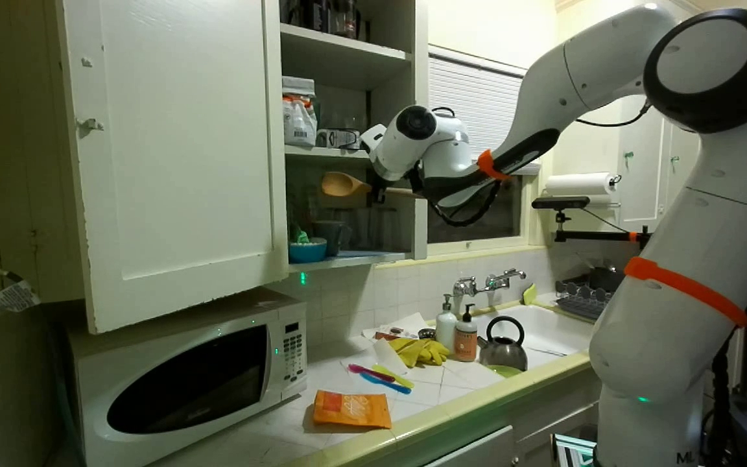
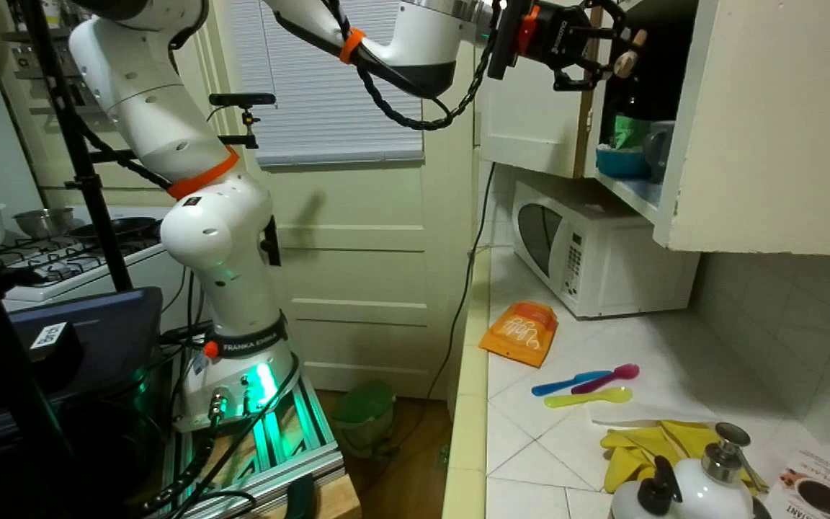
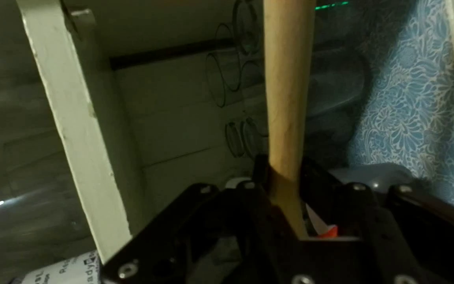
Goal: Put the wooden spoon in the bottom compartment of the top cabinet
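wooden spoon (image 1: 342,185) in the gripper (image 1: 377,194) at the bottom compartment (image 1: 367,260)

in an exterior view, the top cabinet (image 1: 420,84) has its panelled door (image 1: 185,143) swung out. the gripper is clamped on the handle of the wooden spoon, just beside the oval bowl; the spoon is nearly level, higher than the compartment's floor, where a blue bowl (image 1: 308,250) and a grey mug (image 1: 330,235) stand. whether it is past the front edge i cannot tell. beneath the cabinet stands a white microwave (image 1: 172,389), an orange packet (image 1: 352,410) near it on the counter (image 1: 263,438).

in an exterior view, the gripper points toward the cabinet, the spoon showing nearly end-on between its fingertips. three plastic spoons (image 2: 597,382), blue, magenta and yellow-green, lie between the packet and yellow gloves (image 2: 656,443).

in the wrist view, the handle runs down from the top to between the dark fingers, one on each side. behind it are clear glasses (image 3: 333,79), to its left a pale shelf board (image 3: 73,130), to its right a patterned blue liner (image 3: 408,110).
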Motion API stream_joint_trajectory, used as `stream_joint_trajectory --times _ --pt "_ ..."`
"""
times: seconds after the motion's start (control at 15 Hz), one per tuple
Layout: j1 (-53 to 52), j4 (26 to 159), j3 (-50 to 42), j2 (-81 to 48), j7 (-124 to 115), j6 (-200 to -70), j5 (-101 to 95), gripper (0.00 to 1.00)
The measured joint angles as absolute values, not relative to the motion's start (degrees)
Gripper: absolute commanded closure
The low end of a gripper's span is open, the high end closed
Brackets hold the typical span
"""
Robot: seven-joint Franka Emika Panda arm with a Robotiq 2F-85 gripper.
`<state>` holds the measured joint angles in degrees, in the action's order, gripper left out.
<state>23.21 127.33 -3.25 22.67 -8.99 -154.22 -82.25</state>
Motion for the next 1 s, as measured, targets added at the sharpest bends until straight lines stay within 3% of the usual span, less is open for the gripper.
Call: stream_joint_trajectory --times 1.0 --pt "23.1 115.6 -1.3 7.0 -29.6 -156.2 -97.7 0.94"
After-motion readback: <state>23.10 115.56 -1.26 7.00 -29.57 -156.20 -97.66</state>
